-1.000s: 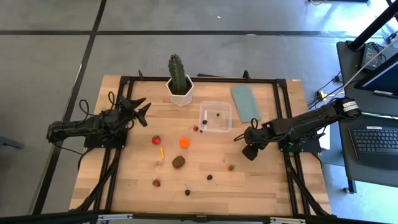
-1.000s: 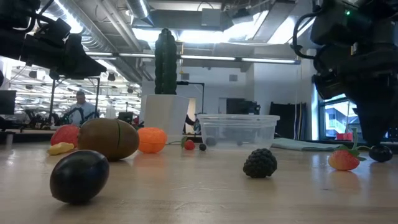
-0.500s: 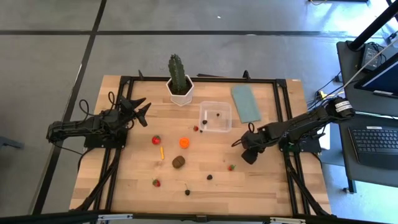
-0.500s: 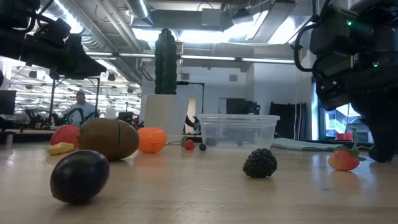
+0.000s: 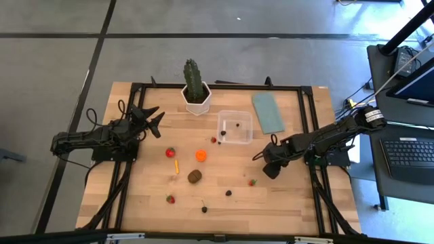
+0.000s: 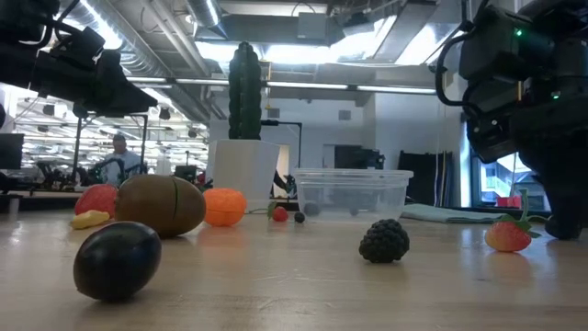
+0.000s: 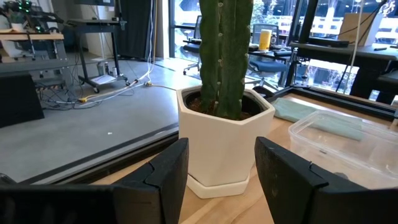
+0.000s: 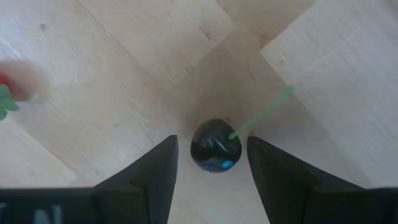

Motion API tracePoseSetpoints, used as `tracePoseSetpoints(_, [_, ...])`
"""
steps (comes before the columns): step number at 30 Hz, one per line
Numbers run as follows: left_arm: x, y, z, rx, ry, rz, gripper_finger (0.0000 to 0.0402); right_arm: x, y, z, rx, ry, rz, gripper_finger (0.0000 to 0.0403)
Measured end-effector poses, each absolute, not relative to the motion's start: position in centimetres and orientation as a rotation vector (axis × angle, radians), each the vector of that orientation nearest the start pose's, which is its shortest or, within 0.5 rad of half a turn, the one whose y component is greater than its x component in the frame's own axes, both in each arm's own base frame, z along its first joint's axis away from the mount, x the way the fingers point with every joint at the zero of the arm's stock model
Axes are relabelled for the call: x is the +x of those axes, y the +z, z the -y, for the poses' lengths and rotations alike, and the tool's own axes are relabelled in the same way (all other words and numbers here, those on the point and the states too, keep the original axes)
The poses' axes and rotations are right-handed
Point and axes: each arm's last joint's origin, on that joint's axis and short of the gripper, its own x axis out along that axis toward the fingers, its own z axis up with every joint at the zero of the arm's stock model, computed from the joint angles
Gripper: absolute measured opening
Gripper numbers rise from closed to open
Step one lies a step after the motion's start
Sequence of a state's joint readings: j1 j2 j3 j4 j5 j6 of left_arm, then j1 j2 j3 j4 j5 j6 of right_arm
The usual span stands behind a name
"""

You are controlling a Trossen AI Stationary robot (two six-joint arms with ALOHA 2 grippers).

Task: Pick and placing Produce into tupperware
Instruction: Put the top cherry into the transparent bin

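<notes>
**Right claw poised over a dark berry: close squarely, lift clear, carry to the tupperware**

The worktop [image 5: 135, 203] carries everything: the cactus [image 5: 193, 78] in its white pot at the far edge, the blue-grey cloth [image 5: 268, 112] to its right, and the clear tupperware [image 5: 234, 127] between them, with a couple of small dark pieces already inside. Most of the produce lies loose on the wood: a brown oval [image 5: 195, 176], an orange ball [image 5: 201, 155], strawberries [image 5: 170, 152] and a thin yellow stick [image 5: 176, 166], all but one small strawberry well apart from the container.

The left claw [image 5: 154, 115] waits near the cactus pot, fingers released and empty.

The right claw [image 8: 211, 168] is the one at work. It sits low at the worktop's right side, near a strawberry [image 5: 252, 181]. Its fingers are spread and grasp nothing, and a small dark berry [image 8: 215, 145] with a thin green stem [image 8: 264, 112] lies on the wood right between them.

The step in hand appears to be the pick of this berry. To do it well, the claw should probably keep the berry centred and close slowly, since a small round thing likely rolls or squirts out under an off-centre squeeze. The pads should meet the body, not the stem. Then lift straight up before swinging toward the tupperware, clearing its rim and releasing low inside.
</notes>
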State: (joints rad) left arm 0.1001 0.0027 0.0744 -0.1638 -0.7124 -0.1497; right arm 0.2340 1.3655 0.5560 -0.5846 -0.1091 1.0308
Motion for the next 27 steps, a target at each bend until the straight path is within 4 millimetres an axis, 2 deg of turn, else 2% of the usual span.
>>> tracePoseSetpoints(11, [8.3,17.3,-2.7,-0.113,0.817,-0.029,0.0176,18.7,13.0,-4.7,0.759,-0.492,-1.407,0.0110])
tracePoseSetpoints(21, [8.3,17.3,-2.7,-0.113,0.817,-0.029,0.0176,19.0,13.3,-4.8,0.742,-0.468,-1.407,0.0121])
tracePoseSetpoints(23, [8.3,17.3,-2.7,-0.113,0.817,-0.029,0.0176,19.6,13.8,-4.8,0.706,-0.421,-1.395,0.0115])
tracePoseSetpoints(27, [8.3,17.3,-2.7,-0.113,0.817,-0.029,0.0176,21.9,16.1,-4.5,0.653,-0.266,-1.297,0.0108])
